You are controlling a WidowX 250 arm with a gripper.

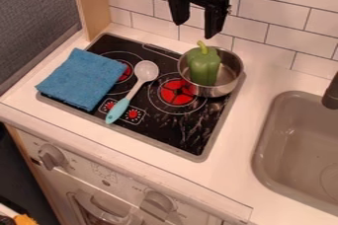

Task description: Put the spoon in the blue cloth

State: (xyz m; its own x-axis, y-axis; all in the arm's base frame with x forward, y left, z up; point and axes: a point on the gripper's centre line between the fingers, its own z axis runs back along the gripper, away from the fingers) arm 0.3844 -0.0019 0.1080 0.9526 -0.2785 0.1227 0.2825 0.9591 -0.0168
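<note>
Nearest, the pale oven front (105,183) carries grey knobs, with the white counter (244,169) above it. Set into the counter is a black stovetop (178,135) with red burner markings; a grey-beige sink (280,157) lies to its right in the view. On the stovetop lies the spoon (137,87), its turquoise handle toward the near edge and its pale bowl pointing away. Just beside it, on the left of the view, the folded blue cloth (82,78) lies flat, overlapping the stovetop's rim. Farther back, at the right, a metal pot (228,73) holds a green pepper (203,66), stem up. Beyond, the black gripper (194,30) hangs above the pot in front of white wall tiles (300,26), its fingers apart with nothing between them.
</note>
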